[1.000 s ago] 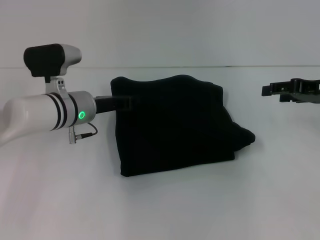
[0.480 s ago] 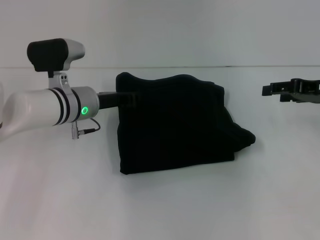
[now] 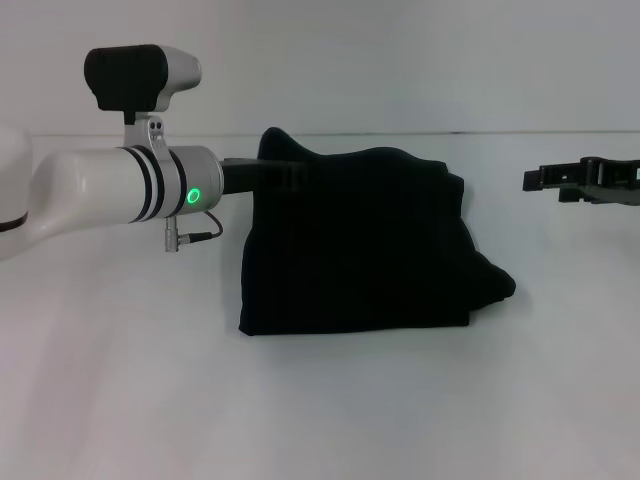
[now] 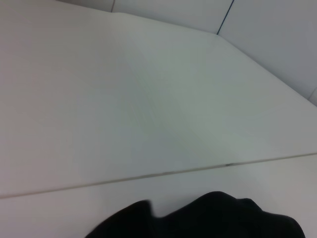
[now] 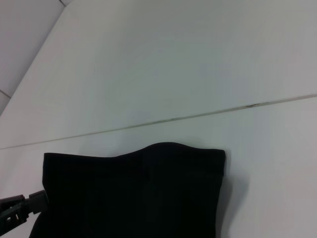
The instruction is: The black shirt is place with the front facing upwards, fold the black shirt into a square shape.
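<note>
Light is even and fairly bright, with no glare. The black shirt [image 3: 360,245] shows almost no detail and casts a faint shadow; the left wrist view looks soft.

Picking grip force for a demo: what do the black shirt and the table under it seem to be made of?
Black shirt: soft matte knit cloth, likely cotton; it bunches and drapes where the left gripper lifts its edge. Table: smooth white hard surface, perhaps laminate; a faint sheen shows.

White arm [image 3: 90,190], green light [image 3: 194,196]
</note>
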You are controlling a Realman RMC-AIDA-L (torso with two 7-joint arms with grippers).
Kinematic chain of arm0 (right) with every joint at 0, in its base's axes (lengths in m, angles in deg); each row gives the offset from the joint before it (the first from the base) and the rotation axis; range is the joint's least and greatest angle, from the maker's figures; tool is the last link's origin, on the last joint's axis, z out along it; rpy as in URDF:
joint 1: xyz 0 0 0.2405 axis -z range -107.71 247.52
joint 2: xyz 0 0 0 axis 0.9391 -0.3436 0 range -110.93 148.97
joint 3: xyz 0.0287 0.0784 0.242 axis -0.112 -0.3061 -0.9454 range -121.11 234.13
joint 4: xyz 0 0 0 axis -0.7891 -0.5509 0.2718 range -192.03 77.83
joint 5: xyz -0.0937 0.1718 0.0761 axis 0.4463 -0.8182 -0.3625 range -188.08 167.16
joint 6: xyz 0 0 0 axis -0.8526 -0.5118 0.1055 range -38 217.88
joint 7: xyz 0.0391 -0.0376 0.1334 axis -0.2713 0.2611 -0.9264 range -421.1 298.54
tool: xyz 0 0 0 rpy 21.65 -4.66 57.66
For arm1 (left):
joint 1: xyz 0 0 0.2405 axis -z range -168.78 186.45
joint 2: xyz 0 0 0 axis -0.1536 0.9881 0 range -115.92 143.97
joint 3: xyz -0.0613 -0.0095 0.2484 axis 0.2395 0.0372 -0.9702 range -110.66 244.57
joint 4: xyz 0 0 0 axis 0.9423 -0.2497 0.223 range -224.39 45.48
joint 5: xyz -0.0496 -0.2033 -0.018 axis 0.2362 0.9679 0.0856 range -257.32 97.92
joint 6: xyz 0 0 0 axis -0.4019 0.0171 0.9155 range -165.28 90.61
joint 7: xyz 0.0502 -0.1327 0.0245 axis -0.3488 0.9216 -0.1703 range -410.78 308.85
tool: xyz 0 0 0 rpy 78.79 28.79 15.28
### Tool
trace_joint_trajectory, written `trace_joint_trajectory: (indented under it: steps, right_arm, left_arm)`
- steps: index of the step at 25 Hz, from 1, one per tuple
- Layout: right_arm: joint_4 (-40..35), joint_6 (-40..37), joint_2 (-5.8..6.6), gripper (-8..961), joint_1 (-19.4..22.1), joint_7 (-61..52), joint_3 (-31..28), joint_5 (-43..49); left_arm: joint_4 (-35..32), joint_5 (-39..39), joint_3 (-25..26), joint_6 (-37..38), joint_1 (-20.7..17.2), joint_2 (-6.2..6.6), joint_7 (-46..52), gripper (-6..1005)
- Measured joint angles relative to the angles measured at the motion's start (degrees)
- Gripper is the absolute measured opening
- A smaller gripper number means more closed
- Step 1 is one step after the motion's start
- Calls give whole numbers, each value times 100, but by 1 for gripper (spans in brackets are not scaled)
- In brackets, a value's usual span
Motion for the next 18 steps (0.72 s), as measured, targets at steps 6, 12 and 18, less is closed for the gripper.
trace_joint_trajectory:
  steps: [6,12,18]
  right_arm:
    - [0,1,-1,757,10,13,0,-4]
    - [-65,11,-1,757,6,17,12,-6]
    - [-87,-78,16,757,7,182,4,-8]
  left_arm:
    - [-108,0,-1,-37,9,29,-26,68]
    - [-314,0,22,37,-109,67,133,71]
    - [-1016,42,89,1266,-675,179,377,128]
